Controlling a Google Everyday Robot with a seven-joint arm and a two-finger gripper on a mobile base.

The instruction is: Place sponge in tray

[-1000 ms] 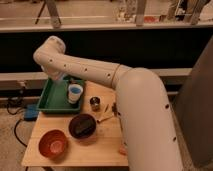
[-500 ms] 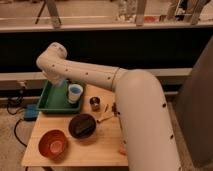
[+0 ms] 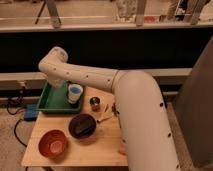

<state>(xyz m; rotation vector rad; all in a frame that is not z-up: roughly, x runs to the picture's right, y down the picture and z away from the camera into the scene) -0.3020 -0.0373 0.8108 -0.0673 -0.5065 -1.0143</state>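
Your gripper [image 3: 59, 84] hangs well above the green tray [image 3: 46, 104] beside the blue-and-white cup [image 3: 74, 93]; I can't make out the sponge, so any sideways swing lower down risks tipping that cup.

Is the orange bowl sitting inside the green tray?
No, the orange bowl sits on the wooden table, near its front left corner, apart from the green tray; the pincer is over the tray.

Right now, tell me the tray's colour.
Green tray, clearest in the camera view; the end effector is above it.
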